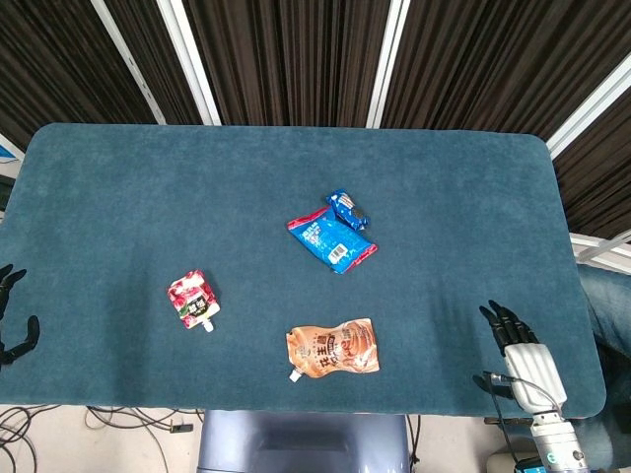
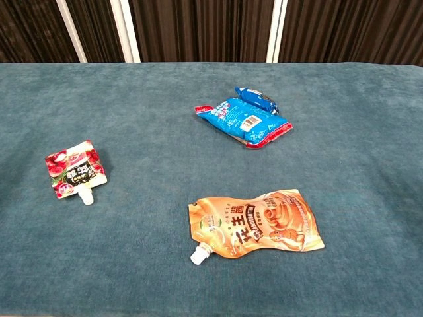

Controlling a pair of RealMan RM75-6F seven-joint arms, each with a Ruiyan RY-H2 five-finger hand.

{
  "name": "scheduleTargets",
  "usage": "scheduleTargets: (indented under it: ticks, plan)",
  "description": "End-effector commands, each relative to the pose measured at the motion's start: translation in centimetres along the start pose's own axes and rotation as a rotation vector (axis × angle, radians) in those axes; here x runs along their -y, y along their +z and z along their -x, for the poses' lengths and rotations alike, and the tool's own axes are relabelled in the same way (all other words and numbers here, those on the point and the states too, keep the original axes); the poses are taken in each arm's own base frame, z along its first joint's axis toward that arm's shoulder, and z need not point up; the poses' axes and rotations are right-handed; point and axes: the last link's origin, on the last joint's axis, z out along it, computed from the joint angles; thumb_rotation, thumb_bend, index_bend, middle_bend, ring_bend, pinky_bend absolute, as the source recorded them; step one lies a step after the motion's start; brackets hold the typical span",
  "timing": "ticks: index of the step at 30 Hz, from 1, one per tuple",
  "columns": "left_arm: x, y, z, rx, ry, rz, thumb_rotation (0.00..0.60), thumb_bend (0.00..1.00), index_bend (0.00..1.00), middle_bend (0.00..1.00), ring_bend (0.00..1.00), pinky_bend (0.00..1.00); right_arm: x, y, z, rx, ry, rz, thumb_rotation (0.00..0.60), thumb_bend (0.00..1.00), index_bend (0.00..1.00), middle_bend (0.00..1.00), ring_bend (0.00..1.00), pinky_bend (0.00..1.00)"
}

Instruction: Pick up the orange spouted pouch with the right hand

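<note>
The orange spouted pouch lies flat near the table's front edge, its white spout pointing to the front left. My right hand hovers over the front right corner of the table, well to the right of the pouch, fingers spread and holding nothing. At the far left edge of the head view my left hand shows only in part, fingers apart and empty. Neither hand appears in the chest view.
A small red spouted pouch lies left of the orange one. A blue snack bag with a small blue packet on its far edge sits at the middle of the teal table.
</note>
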Motion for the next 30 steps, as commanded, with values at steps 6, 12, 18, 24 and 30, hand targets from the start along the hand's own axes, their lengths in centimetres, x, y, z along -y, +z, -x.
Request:
scheduleTargets:
  ticks: [6,12,18,24,30]
  plan:
    - [-0.1,-0.1,0.1,0.009,0.0,0.002,0.6,0.51,0.12,0.04,0.12,0.09,2.4,0.4,1.0,0.215,0.027,-0.135,0.6,0.15,0.06,0.04,0.08,0.19]
    - [0.0,-0.2,0.1,0.006,-0.001,0.001,0.6,0.51,0.12,0.04,0.12,0.09,5.2,3.6,1.7,0.391,0.051,-0.225,0.6,0.15,0.06,0.04,0.08,0.19]
    - [0.1,-0.1,0.1,0.01,-0.008,-0.007,0.6,0.51,0.12,0.04,0.12,0.09,7.9,7.0,3.0,0.429,0.062,-0.264,0.6,0.15,0.06,0.04,0.07,0.19]
    - [0.2,0.0,0.0,0.009,-0.01,-0.013,0.6,0.51,0.12,0.04,0.12,0.09,11.0,9.6,4.3,0.426,0.057,-0.297,0.6,0.15,0.06,0.04,0.07,0.19]
    - [0.4,0.1,-0.1,0.01,-0.014,-0.019,0.6,0.51,0.12,0.04,0.12,0.09,13.8,10.8,4.8,0.42,0.017,-0.327,0.6,0.14,0.06,0.04,0.07,0.19]
